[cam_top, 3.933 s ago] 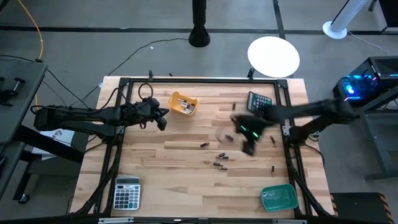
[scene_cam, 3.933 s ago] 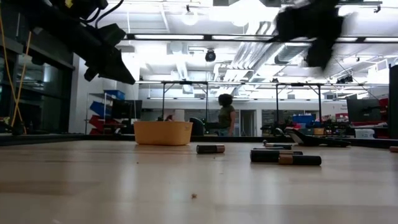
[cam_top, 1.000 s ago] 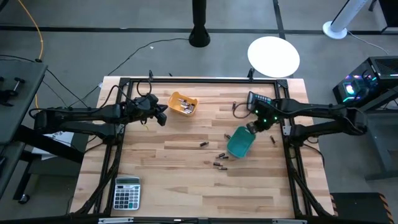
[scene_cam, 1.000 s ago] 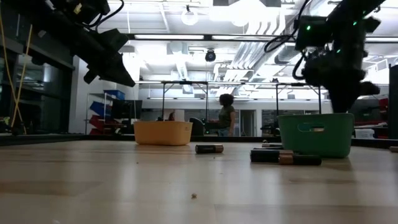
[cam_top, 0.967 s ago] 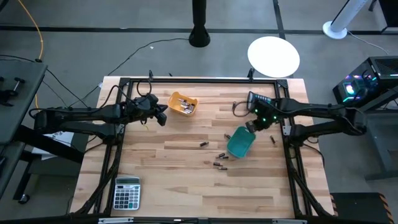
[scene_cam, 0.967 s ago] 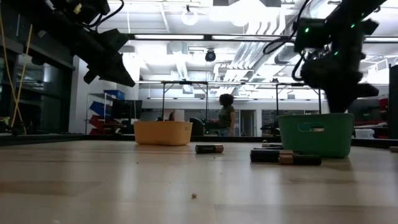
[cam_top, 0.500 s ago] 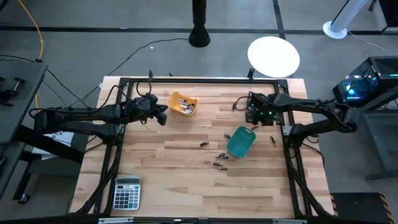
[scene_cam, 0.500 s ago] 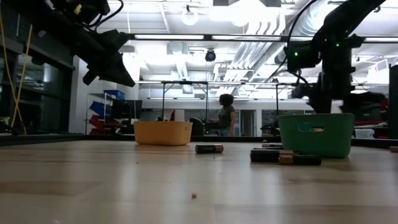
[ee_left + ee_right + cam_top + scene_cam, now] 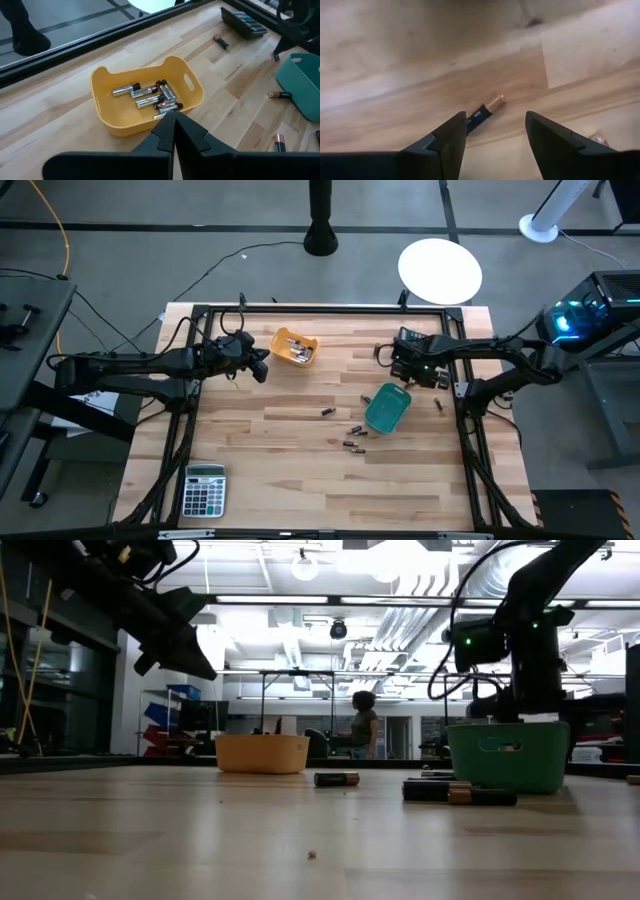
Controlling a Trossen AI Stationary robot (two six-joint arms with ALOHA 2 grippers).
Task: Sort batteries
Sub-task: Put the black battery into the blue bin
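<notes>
Several batteries (image 9: pixel 150 97) lie in the yellow tray (image 9: pixel 107 117), silvery and dark cylinders with printed labels too small to read. More lie loose on the desk (image 9: pixel 280 450) beside the teal tray (image 9: pixel 386 408), some black with copper ends (image 9: pixel 338 779). One black, copper-tipped battery (image 9: pixel 485 111) lies on the wood between the half-open fingers (image 9: pixel 547 137) of the right gripper (image 9: pixel 495 137), which holds nothing; white lettering on it cannot be read. The left gripper (image 9: pixel 174 127) hovers beside the yellow tray, fingers shut tight and empty. A calculator (image 9: pixel 204 489) sits at a desk corner.
</notes>
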